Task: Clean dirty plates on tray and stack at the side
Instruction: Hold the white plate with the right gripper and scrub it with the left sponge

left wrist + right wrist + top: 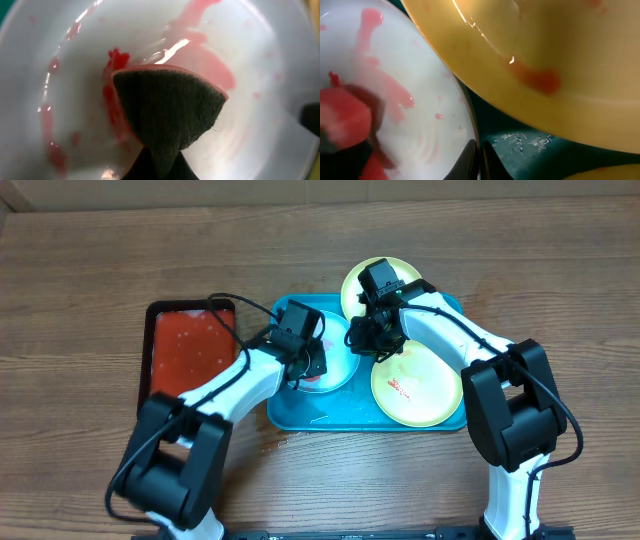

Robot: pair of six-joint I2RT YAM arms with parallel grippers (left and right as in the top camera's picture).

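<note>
The pale blue-white plate (338,368) lies on the left half of the turquoise tray (300,418), smeared with red. My left gripper (305,360) is shut on a dark green sponge with a pink backing (170,110) and presses it onto this plate (260,75). My right gripper (362,340) is shut on the plate's right rim (479,160). The plate (420,65) and the sponge's red side (342,120) show in the right wrist view. A yellow-green plate (418,388) with a red smear lies on the tray's right half. A second yellow-green plate (352,285) sits at the tray's back edge.
A smaller black tray with a red inside (190,350) stands left of the turquoise tray. A yellow-green plate (560,50) with a red spot lies on the wet tray floor (530,145) beside my right fingers. Wooden table (90,270) lies all around.
</note>
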